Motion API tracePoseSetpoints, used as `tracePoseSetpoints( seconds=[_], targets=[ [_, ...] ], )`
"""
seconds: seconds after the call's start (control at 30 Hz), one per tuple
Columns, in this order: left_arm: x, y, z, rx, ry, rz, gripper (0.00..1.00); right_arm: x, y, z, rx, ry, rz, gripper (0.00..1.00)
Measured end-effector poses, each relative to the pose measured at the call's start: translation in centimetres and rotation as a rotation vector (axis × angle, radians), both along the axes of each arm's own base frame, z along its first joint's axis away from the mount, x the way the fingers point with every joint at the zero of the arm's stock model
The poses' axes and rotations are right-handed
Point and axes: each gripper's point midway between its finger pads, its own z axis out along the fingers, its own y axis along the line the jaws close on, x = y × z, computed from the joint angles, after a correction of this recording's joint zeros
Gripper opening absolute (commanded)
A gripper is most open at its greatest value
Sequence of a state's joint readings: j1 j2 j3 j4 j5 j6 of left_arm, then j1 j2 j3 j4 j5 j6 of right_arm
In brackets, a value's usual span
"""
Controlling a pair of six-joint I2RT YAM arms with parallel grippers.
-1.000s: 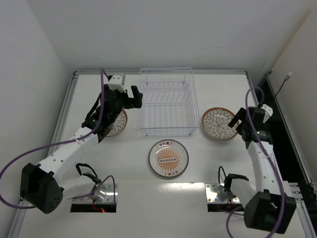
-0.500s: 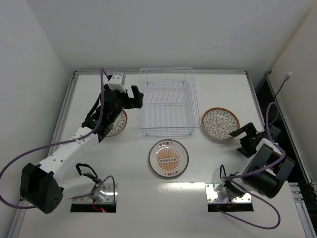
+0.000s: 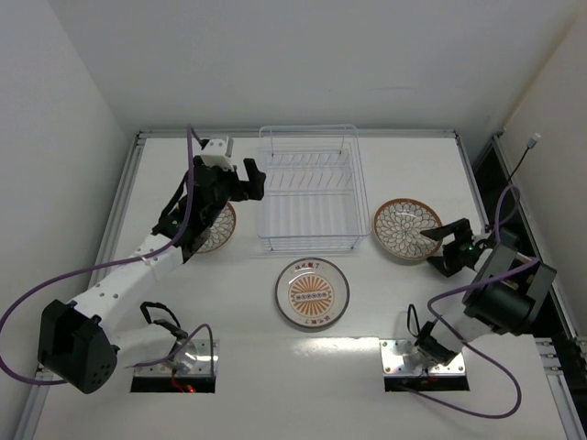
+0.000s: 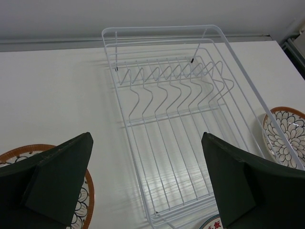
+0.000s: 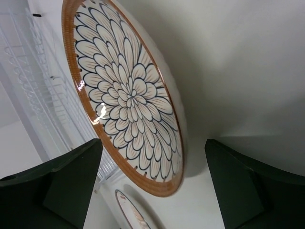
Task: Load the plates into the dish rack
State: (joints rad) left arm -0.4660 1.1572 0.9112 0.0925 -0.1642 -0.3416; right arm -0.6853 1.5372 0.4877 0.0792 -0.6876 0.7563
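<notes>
change: my right arm has swung low; right end effector (image 3: 443, 249) now faces the right plate (image 3: 407, 228) edge-on, so pickup looks next, nothing racked yet | state: jaws wide, empty; left end effector (image 3: 246, 181) likewise, by the rack (image 3: 307, 246) | target: plate flat on tabletop (image 3: 385, 302), just ahead, centred between my jaws

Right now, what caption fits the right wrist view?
Open right pincer facing the petal-patterned plate, with the dish rack beyond.

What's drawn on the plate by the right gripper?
The plate has dark-outlined flower petals, orange-brown rim; best in right wrist view.
</notes>
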Motion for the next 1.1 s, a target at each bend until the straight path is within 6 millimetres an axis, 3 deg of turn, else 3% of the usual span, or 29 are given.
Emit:
tracePoseSetpoints(
  seconds=[0.1,0.23,0.27,0.33,0.5,0.6,0.67,0.93,1.1],
  targets=[
    [0.0,0.0,0.0,0.0,0.0,0.001,0.99,0.7,0.5,-0.1,0.023,-0.008,0.01,0.77],
    [0.0,0.1,0.0,0.001,0.0,0.006,0.99,1.1,0.9,-0.8,0.066,0.007,0.005,0.35],
    [0.1,0.1,-0.1,0.002,0.001,0.009,0.99,1.0,1.1,-1.1,0.076,0.018,0.003,0.15],
    [0.2,0.2,-0.2,0.003,0.003,0.015,0.99,0.7,1.2,-1.7,0.091,0.044,-0.004,0.01],
    [0.3,0.6,-0.2,-0.008,0.008,0.043,0.99,0.7,0.8,-1.4,0.038,0.05,-0.015,0.0],
    [0.5,1.0,0.0,-0.042,0.009,0.085,0.99,0.5,0.2,0.6,-0.04,0.019,-0.033,0.0],
    [0.7,1.3,0.2,-0.069,0.008,0.112,0.99,0.4,-0.2,3.0,-0.118,-0.027,-0.042,0.0],
    [1.3,3.1,0.8,-0.174,-0.003,0.263,0.99,0.1,-0.7,15.7,-0.495,-0.277,-0.141,0.0],
    [1.9,2.9,0.2,-0.149,0.037,0.268,0.99,2.4,0.2,20.8,-0.608,-0.277,-0.128,0.0]
  ],
)
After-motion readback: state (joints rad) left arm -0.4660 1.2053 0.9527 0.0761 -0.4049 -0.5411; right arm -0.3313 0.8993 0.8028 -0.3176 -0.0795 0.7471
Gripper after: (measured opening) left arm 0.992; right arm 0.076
